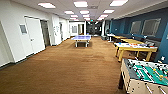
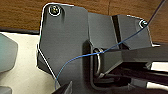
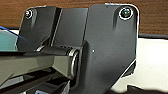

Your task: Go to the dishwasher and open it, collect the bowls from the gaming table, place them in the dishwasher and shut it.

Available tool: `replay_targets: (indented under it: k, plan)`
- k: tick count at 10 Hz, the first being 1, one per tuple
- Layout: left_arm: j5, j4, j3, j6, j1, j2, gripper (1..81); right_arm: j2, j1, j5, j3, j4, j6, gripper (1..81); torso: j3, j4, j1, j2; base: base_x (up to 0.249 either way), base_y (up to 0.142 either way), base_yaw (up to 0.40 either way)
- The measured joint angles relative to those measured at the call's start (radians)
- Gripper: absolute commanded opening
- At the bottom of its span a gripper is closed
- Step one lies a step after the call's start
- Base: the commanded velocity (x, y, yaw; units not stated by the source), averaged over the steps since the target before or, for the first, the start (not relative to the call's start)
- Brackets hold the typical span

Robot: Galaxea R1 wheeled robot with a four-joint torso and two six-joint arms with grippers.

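The gaming table (image 1: 150,49), with a white top and a yellow wooden rim and legs, stands by the blue right-hand wall, some way ahead of me. Small bright-coloured things that look like the bowls (image 1: 136,45) lie on its top, too blurred to tell apart. The dishwasher is out of view. Both wrist views look past my own dark plates onto brown carpet and a pale surface.
A table-football table (image 1: 146,75) with a green field stands close at the lower right. A blue table-tennis table (image 1: 81,38) sits mid-corridor farther on. More tables (image 1: 125,39) line the right wall. White doors (image 1: 35,35) run along the left wall. Brown carpet (image 1: 70,67) stretches ahead.
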Motion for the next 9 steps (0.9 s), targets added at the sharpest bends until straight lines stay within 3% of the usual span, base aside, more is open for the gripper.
replay_targets:
  k: [9]
  plan:
    - [-0.005,0.000,0.000,0.000,-0.002,0.000,81.1,0.000,0.006,0.004,0.002,-0.001,-0.001,81.1,0.000,0.000,-0.001,0.000,0.166,0.000,0.000]
